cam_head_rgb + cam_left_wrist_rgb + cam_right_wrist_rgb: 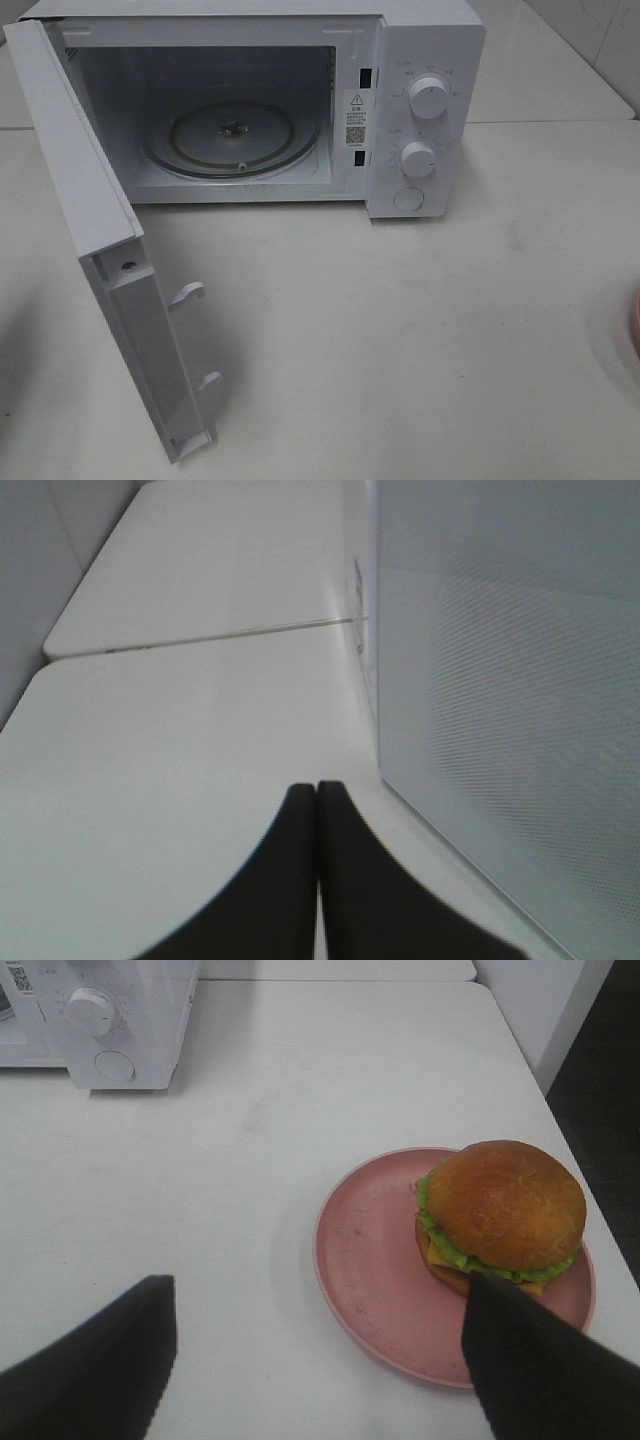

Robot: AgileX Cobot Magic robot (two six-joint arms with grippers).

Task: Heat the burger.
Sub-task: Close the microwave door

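The burger (503, 1206), with a golden-brown bun, green lettuce and cheese, sits on a round pink plate (365, 1250) in the right wrist view. My right gripper (318, 1285) is open, and one of its dark fingers (530, 1360) is just in front of the burger, which lies off-centre from the gap. The white microwave (420, 60) stands at the back of the table with its door (95, 230) swung wide open and its glass turntable (232, 135) bare. My left gripper (317, 788) is shut on nothing, close beside the door's mesh panel (510, 710). Neither gripper shows in the exterior high view.
Only a sliver of the pink plate (636, 322) shows at the right edge of the exterior high view. White tabletop (400, 330) spreads in front of the microwave. Two knobs (428, 98) and a button are on the microwave's right panel. The table edge (520, 1055) drops off beyond the plate.
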